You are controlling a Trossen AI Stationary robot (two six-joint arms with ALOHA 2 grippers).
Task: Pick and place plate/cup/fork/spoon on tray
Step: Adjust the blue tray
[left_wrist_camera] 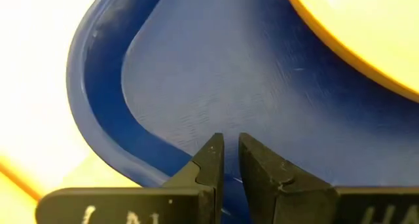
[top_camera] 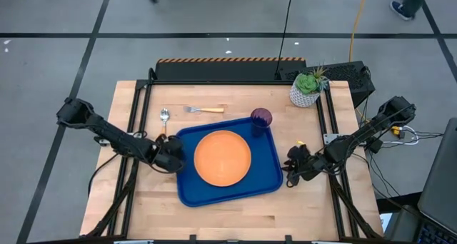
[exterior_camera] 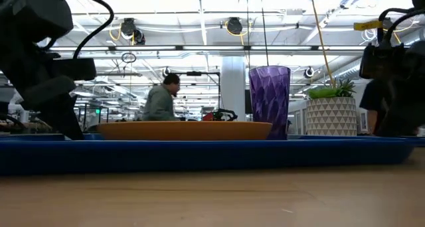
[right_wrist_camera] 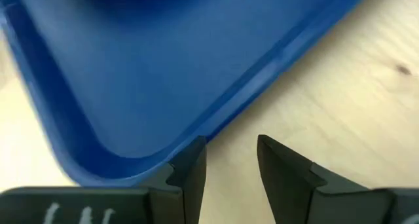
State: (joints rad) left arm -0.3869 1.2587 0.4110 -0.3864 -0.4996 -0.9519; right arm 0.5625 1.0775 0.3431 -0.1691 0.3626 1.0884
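The blue tray [top_camera: 187,190] lies in the middle of the table, with the orange plate [top_camera: 222,158] flat on it. The purple cup [top_camera: 260,119] stands upright at the tray's far right corner. The fork [top_camera: 203,110] and the spoon [top_camera: 164,117] lie on the table beyond the tray's far edge. My left gripper [top_camera: 176,155] is at the tray's left rim; its fingers [left_wrist_camera: 230,155] are shut to a narrow slit over the tray floor [left_wrist_camera: 216,73], just inside a corner. My right gripper [top_camera: 293,165] is slightly open and empty beside the tray's right rim [right_wrist_camera: 262,80], over bare wood.
A white pot with a green plant [top_camera: 307,89] stands at the table's far right. A black box [top_camera: 353,76] sits beyond it. Bare wood lies along the near edge [top_camera: 228,219]. A person [exterior_camera: 161,101] stands in the room behind.
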